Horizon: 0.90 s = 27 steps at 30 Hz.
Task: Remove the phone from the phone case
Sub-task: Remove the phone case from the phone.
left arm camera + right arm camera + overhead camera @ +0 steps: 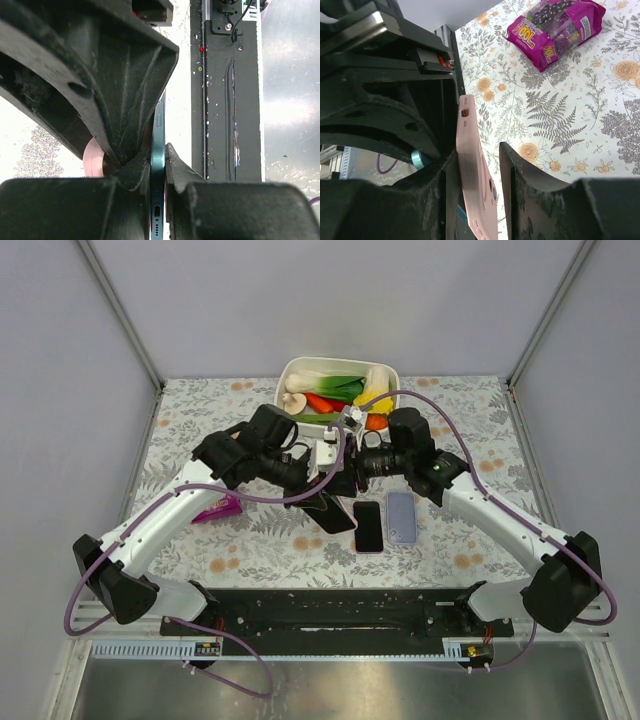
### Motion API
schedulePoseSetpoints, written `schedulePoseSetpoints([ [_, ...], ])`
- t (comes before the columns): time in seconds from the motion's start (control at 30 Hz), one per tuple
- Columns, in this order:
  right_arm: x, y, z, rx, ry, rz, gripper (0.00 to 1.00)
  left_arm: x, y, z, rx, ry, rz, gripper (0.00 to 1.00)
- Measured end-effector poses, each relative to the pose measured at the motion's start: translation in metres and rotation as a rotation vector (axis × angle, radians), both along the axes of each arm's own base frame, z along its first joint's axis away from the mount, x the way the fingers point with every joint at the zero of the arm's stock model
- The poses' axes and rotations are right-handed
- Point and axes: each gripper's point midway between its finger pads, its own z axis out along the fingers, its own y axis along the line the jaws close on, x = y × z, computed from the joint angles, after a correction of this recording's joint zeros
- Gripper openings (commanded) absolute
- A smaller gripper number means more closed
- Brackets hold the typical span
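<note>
On the floral table [250,550], closest to the arm bases, a black-screened phone [368,525] lies flat, just beside a lilac case [401,517]. Above them the arms meet. The left gripper [158,155] is pressed tight on the teal phone [158,175], held on edge. The right gripper [477,150] stands spread around the pink phone case [470,165], which leans on one finger with a gap to the other. A purple snack bag [555,30] lies to the left. Farthest away sits a white tub [290,370] of vegetables.
</note>
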Motion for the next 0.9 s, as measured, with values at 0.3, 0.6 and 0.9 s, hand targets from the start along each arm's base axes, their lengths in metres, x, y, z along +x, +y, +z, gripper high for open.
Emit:
schedulePoseSetpoints([
  [0.3,0.002,0.003,-0.005,-0.017,-0.023,-0.008,0.0,0.003,-0.003,0.003,-0.015,-0.016,0.007,0.0],
  [0.6,0.025,-0.002,-0.019,-0.071,-0.011,-0.11,0.0,-0.003,0.002,0.007,-0.02,-0.055,-0.029,0.0],
  [0.9,0.061,-0.026,-0.064,-0.196,0.08,-0.249,0.0,-0.04,0.022,0.014,-0.035,-0.102,-0.092,0.0],
])
